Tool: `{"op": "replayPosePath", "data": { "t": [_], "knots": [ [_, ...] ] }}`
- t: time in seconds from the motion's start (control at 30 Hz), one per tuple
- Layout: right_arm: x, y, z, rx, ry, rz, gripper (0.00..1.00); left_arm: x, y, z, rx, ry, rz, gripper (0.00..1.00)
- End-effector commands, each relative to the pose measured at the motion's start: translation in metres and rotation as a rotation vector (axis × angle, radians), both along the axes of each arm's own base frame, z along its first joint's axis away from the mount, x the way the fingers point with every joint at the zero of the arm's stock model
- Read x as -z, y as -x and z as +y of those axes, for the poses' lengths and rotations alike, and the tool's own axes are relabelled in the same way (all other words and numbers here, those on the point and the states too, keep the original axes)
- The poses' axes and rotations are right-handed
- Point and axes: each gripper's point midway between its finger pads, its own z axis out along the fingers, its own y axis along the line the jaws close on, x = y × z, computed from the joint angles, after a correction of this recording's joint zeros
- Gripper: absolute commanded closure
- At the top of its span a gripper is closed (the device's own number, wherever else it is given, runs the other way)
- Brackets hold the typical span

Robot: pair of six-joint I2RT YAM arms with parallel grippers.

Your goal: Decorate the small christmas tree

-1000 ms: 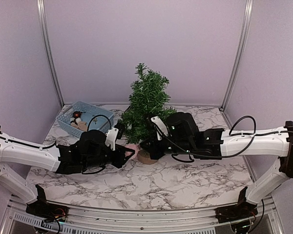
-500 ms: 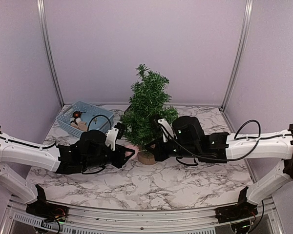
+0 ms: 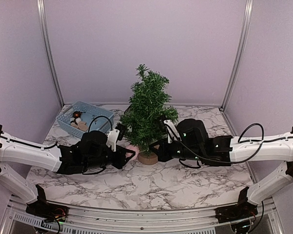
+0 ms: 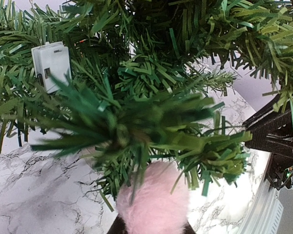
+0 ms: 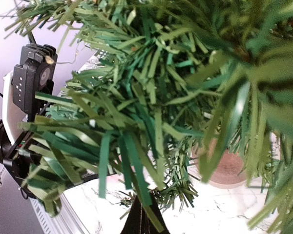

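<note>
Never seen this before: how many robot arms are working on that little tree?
2. The left arm reaches in from the left, its hand holding a pink fluffy ball low against the small christmas tree; the right arm reaches in from the right. None looks hidden.

Soft even light, faint shadows, overhead sharp, wrist views blurred up close

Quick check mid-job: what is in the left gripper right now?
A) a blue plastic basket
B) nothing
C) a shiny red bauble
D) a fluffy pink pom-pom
D: the left wrist view shows a fluffy pink pom-pom held in the left gripper, just below the dark green bristly lower branches of the small christmas tree.
</note>
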Motion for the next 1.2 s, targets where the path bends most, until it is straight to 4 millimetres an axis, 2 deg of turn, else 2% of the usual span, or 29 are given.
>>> {"op": "replayPosePath", "data": {
  "t": [0.0,0.6,0.83,1.0,1.17],
  "knots": [
    [-0.005,-0.007,-0.009,0.055,-0.013,-0.011,1.0,0.0,-0.002,-0.002,0.0,0.009,0.002,1.0],
    [0.02,-0.009,-0.011,0.062,0.049,0.005,1.0,0.011,-0.003,-0.002,-0.007,-0.013,0.017,1.0],
    [0.02,-0.006,-0.007,0.035,0.047,0.002,1.0,0.017,-0.003,-0.003,-0.004,-0.024,0.031,1.0],
    [0.01,-0.004,-0.004,0.013,0.02,-0.015,1.0,0.01,-0.003,-0.003,-0.007,-0.006,0.022,0.87],
    [-0.002,-0.003,-0.007,0.016,-0.005,-0.034,0.92,0.006,-0.002,0.002,-0.02,0.005,0.019,0.74]
  ]
}}
